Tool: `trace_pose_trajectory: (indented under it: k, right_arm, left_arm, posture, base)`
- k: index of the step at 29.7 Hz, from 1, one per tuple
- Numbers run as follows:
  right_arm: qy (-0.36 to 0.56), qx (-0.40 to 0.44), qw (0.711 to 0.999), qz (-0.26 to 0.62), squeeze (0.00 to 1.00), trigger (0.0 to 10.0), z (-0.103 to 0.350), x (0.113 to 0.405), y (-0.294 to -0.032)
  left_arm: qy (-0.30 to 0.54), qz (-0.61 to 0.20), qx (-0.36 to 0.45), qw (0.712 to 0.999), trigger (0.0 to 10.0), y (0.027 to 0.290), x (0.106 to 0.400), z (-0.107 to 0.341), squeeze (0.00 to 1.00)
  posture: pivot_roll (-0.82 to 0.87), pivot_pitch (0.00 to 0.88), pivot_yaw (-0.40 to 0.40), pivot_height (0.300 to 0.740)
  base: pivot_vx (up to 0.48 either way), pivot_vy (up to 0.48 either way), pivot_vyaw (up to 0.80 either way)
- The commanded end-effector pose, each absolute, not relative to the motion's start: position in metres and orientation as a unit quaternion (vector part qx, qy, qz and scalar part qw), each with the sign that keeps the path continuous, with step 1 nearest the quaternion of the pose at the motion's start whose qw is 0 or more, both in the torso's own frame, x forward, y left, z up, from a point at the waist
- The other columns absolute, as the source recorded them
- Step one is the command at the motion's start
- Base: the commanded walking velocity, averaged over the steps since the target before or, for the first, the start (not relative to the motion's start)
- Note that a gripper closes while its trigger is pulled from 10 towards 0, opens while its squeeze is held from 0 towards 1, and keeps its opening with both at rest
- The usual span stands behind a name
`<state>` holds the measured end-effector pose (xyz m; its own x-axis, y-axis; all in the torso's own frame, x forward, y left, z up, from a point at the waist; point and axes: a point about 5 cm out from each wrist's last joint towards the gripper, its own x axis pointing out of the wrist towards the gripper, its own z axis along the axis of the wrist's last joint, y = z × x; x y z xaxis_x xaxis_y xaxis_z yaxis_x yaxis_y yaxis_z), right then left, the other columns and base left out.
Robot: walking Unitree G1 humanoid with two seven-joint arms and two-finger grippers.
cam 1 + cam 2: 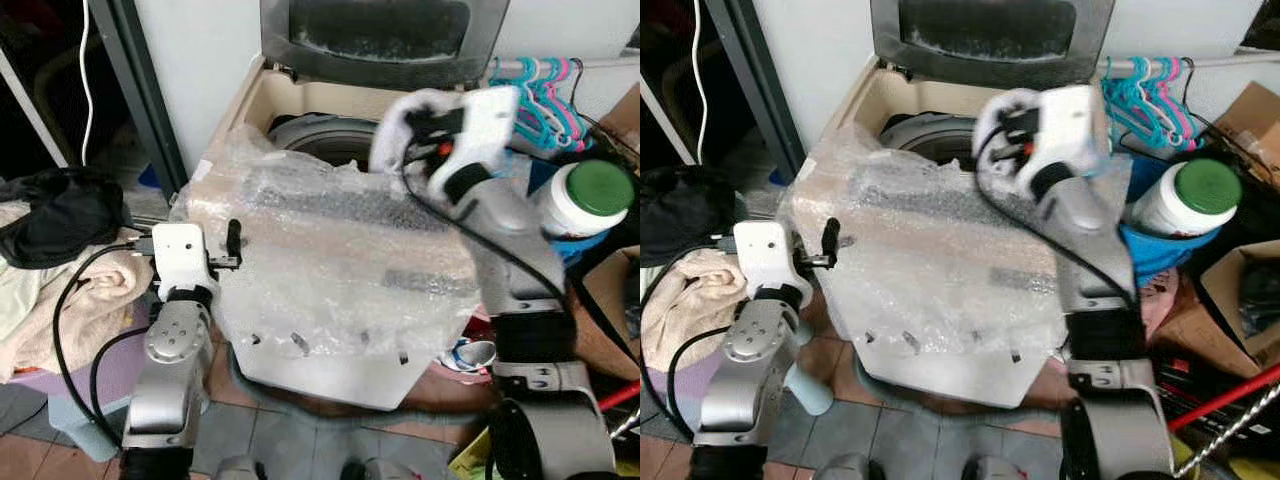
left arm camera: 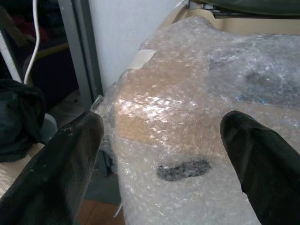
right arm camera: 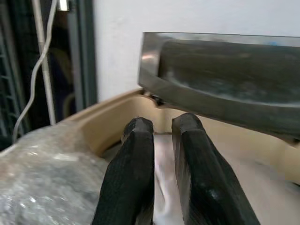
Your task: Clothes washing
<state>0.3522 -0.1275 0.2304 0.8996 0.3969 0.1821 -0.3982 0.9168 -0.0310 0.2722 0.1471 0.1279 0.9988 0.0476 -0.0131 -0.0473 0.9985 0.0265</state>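
Bubble wrap point(image 1: 330, 250) covers the front of the top-loading washing machine point(image 1: 300, 110), whose dark lid point(image 1: 380, 35) stands raised at the back, leaving the drum opening point(image 1: 320, 135) uncovered. The right pincer point(image 3: 161, 140) is held above the machine's back rim near the lid, its two black fingers point(image 3: 133, 168) nearly together with only a narrow gap and a white cloth held between them. The left pincer point(image 2: 161, 140) hovers at the machine's front left corner, spread wide, with the wrapped corner between its fingers point(image 2: 61, 168) but apart from them. Off the machine's left side, a heap of clothes point(image 1: 60, 250), dark on top and pale beneath, lies on a stand. By the right side stand a white jar with a green cap point(image 1: 585, 200) and a bunch of coloured hangers point(image 1: 545, 95).
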Motion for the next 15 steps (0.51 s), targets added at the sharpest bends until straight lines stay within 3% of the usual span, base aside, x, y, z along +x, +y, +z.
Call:
trace_pose_trajectory:
  k: [1,15]
  right_arm:
    - [-0.105,0.003,0.972,0.212,1.00,10.0,0.239,0.352,-0.127]
    - [-0.127,-0.072,0.979,0.141,1.00,10.0,0.212,0.330,-0.145]
  left_arm:
    - [0.005,0.027,0.018,0.999,10.0,0.148,0.273,0.131,0.00]
    - [0.012,0.039,0.019,0.999,10.0,0.153,0.270,0.125,0.00]
  posture:
    - [-0.01,0.000,-0.019,0.740]
    - [-0.02,0.000,-0.025,0.740]
  base:
    - [0.000,0.000,0.00]
    - [0.000,0.000,0.00]
